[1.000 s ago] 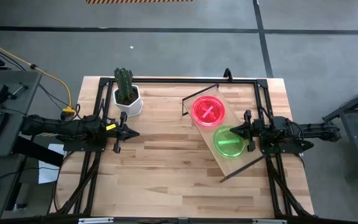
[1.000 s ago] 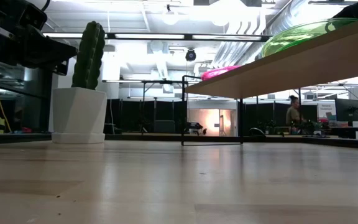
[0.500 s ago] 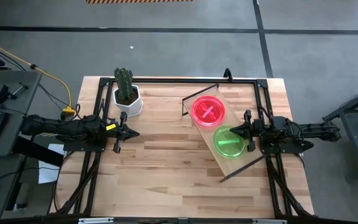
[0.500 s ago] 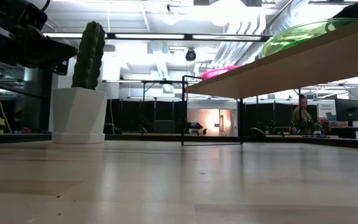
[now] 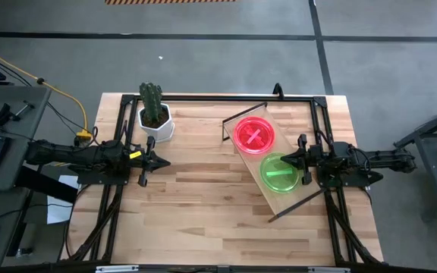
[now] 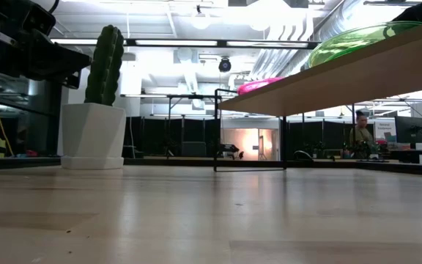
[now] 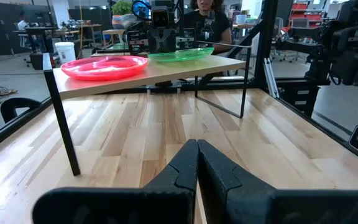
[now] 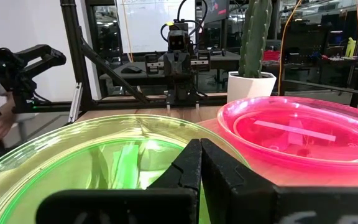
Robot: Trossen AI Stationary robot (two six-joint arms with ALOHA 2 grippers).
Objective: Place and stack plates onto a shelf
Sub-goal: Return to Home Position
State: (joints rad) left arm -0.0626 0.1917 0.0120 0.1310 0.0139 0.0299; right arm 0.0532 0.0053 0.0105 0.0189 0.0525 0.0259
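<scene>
The shelf (image 5: 258, 176), a light-wood board on thin black wire legs, stands slantwise on the table's right half. A pink plate (image 5: 254, 135) lies on its far end and a green plate (image 5: 280, 173) beside it, nearer the front. The low view shows the shelf (image 6: 328, 81) from below with both plates on top. My right gripper (image 5: 288, 159) is shut and level, its tip over the green plate's rim (image 8: 104, 134); I see no touch. My left gripper (image 5: 158, 161) is shut and level at the table's left, pointing toward the shelf (image 7: 154, 74).
A cactus in a white hexagonal pot (image 5: 155, 121) stands at the far left of the table. A black frame (image 5: 218, 98) runs along the table's far edge and sides. Bare wood (image 5: 203, 212) lies between the arms and toward the front edge. A person (image 6: 360, 132) shows in the room behind.
</scene>
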